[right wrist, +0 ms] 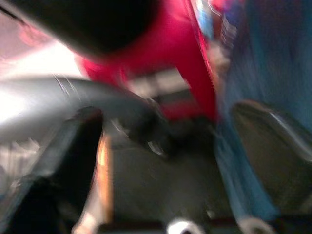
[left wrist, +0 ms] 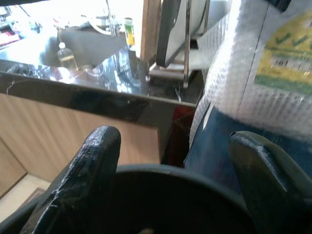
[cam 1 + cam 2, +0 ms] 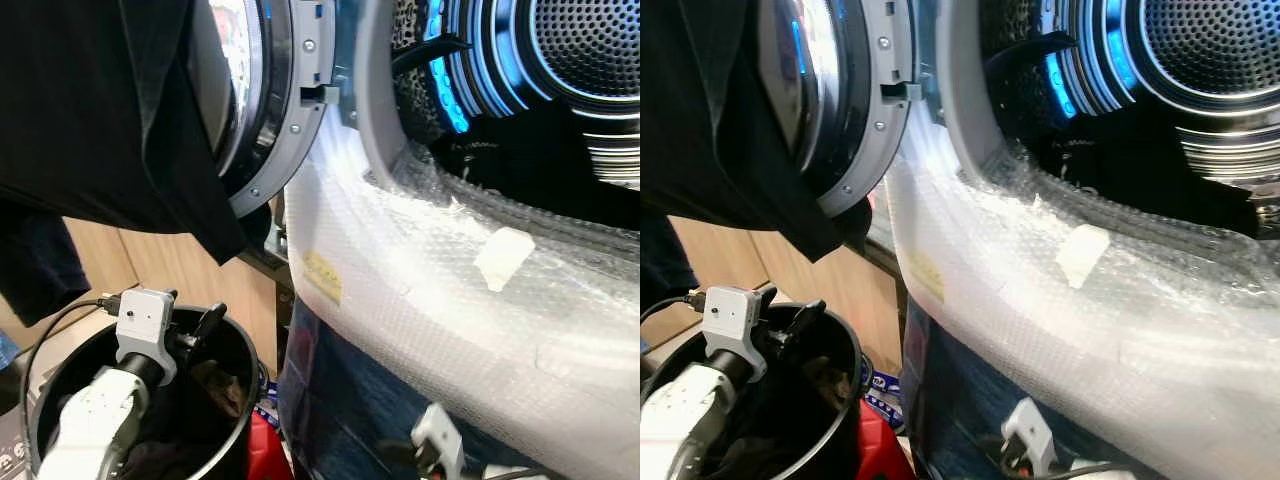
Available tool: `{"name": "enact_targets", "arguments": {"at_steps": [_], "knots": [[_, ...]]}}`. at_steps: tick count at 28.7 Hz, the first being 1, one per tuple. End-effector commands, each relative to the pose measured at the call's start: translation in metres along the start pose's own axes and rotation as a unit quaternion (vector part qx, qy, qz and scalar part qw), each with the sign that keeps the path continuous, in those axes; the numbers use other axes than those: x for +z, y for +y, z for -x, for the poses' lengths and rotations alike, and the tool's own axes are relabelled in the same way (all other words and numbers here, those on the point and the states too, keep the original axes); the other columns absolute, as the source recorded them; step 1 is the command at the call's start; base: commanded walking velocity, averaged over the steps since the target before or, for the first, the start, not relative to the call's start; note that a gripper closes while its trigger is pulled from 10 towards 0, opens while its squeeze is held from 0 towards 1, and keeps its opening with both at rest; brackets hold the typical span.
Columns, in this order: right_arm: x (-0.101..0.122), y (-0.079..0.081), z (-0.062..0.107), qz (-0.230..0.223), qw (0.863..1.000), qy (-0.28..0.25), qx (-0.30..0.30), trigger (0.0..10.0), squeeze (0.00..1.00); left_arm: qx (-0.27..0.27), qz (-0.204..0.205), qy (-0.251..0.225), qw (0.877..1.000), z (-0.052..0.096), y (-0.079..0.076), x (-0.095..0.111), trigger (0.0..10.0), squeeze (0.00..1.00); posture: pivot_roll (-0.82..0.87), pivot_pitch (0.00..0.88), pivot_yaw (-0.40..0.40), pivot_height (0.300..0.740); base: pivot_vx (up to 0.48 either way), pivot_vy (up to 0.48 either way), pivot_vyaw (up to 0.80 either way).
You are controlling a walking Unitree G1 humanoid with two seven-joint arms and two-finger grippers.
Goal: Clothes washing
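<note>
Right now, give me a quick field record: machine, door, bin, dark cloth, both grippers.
machine: washer, front wrapped in bubble wrap, drum lit blue
door: door swung open on the robot's left
bin: black bin beside the washer, dark clothes inside
dark cloth: dark cloth hanging before the door
left gripper: left gripper over the bin, jaws open, holding nothing
right gripper: right gripper low by the washer front, jaws open, view blurred

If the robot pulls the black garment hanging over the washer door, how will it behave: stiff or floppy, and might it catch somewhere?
The black garment is probably floppy: it drapes over the washer door in soft folds and hangs to a point. It likely would sag and stretch rather than lift whole. It might snag on the door's latch.
</note>
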State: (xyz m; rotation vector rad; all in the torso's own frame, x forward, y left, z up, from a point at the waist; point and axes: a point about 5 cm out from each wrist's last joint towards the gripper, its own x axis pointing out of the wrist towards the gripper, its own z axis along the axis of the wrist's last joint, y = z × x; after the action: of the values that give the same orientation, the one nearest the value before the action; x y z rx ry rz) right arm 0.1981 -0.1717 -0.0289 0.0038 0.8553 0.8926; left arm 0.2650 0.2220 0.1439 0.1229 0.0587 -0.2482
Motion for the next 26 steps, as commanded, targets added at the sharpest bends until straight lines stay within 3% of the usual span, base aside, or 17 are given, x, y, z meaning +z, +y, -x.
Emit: {"name": "enact_targets", "arguments": {"at_steps": [1,7,11,12,13,17,18,19,20,24,26], "knots": [[-0.01,-0.007,-0.006,-0.007,0.999,0.021,-0.047,10.0,1.0,-0.026,-0.008,0.039,0.999,0.003,0.004,0.0,10.0,0.0,0.2,0.032,0.015,0.74,0.0,0.0,0.0],[-0.043,0.0,-0.026,-0.038,0.988,0.092,-0.116,10.0,1.0,-0.054,-0.066,0.124,0.989,0.016,0.021,0.004,10.0,0.0,0.21,0.031,0.026,0.74,0.0,0.0,0.0],[-0.052,0.0,-0.03,-0.001,0.977,0.129,-0.168,10.0,1.0,-0.046,-0.065,0.16,0.984,0.025,0.033,0.008,10.0,0.0,0.22,0.03,0.026,0.74,0.0,0.0,0.0],[-0.052,0.0,-0.031,-0.001,0.975,0.129,-0.18,10.0,0.22,-0.049,-0.064,0.168,0.983,0.027,0.034,0.008,10.0,0.0,0.22,0.027,0.025,0.74,0.0,0.0,0.0],[-0.052,-0.001,-0.031,-0.009,0.973,0.126,-0.193,10.0,0.0,-0.054,-0.06,0.174,0.981,0.029,0.035,0.009,10.0,0.0,0.23,0.027,0.024,0.74,0.0,0.0,0.0],[-0.051,-0.006,-0.031,-0.003,0.959,0.132,-0.253,10.0,0.0,-0.088,-0.053,0.208,0.973,0.039,0.038,0.007,10.0,0.0,0.23,0.028,0.025,0.74,0.0,0.0,0.0],[-0.052,-0.007,-0.03,0.004,0.954,0.14,-0.267,10.0,0.0,-0.106,-0.067,0.23,0.965,0.046,0.039,0.002,10.0,0.0,0.23,0.028,0.025,0.74,0.0,0.0,0.0],[-0.055,-0.007,-0.03,0.011,0.946,0.154,-0.285,10.0,0.0,-0.133,-0.108,0.275,0.946,0.058,0.043,-0.007,10.0,0.0,0.23,0.027,0.027,0.74,0.0,0.0,0.0],[-0.056,-0.007,-0.03,0.019,0.943,0.159,-0.292,10.0,0.0,-0.137,-0.119,0.288,0.94,0.063,0.046,-0.01,10.0,0.0,0.23,0.026,0.026,0.74,0.0,0.0,0.0],[-0.057,-0.005,-0.032,0.027,0.94,0.162,-0.3,10.0,0.0,-0.12,-0.121,0.312,0.935,0.068,0.054,-0.013,10.0,0.0,0.24,0.02,0.024,0.74,0.0,0.0,0.0],[-0.057,-0.004,-0.033,0.024,0.939,0.161,-0.303,10.0,0.0,-0.134,-0.139,0.341,0.92,0.076,0.055,-0.017,10.0,0.0,0.24,0.022,0.023,0.74,0.0,0.0,0.0]]}}
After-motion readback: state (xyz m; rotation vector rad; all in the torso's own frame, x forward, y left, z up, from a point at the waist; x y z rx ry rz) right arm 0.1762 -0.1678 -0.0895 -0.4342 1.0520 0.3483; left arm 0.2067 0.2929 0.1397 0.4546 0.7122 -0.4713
